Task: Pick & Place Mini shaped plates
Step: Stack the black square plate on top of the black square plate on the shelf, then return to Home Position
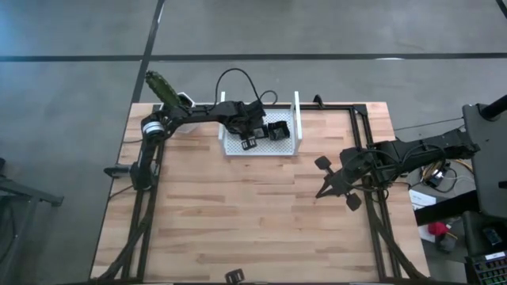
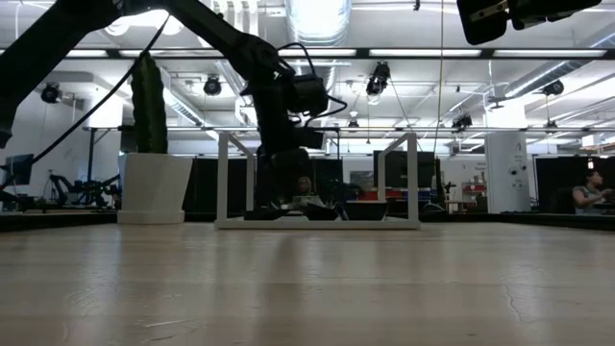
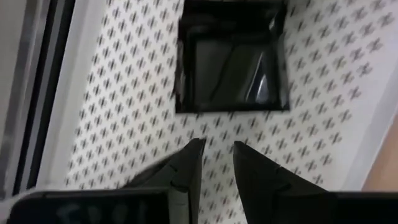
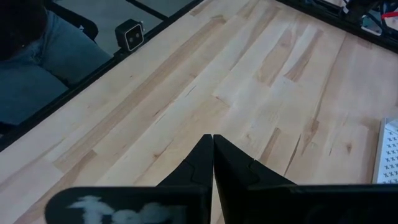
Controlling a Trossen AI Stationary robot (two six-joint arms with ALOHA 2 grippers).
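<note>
A white perforated tray (image 1: 287,146) stands at the table's far middle. My left gripper (image 1: 248,142) reaches into it, pointing steeply down, open with a narrow gap and nothing between its fingers (image 3: 217,155). Just ahead of the fingertips a dark square mini plate (image 3: 230,62) lies flat on the tray's floor (image 3: 124,124). In the high view another dark plate (image 1: 277,131) lies in the tray, to the gripper's right. My right gripper (image 4: 212,142) is shut, holds nothing, and hangs above bare wood at the table's right side (image 1: 322,191).
A white pot with a green cactus (image 1: 168,91) stands at the far left corner, close to my left arm. The tray's upright side walls (image 2: 223,178) rise on either side of the left gripper. A small dark object (image 1: 234,275) lies at the table's near edge.
</note>
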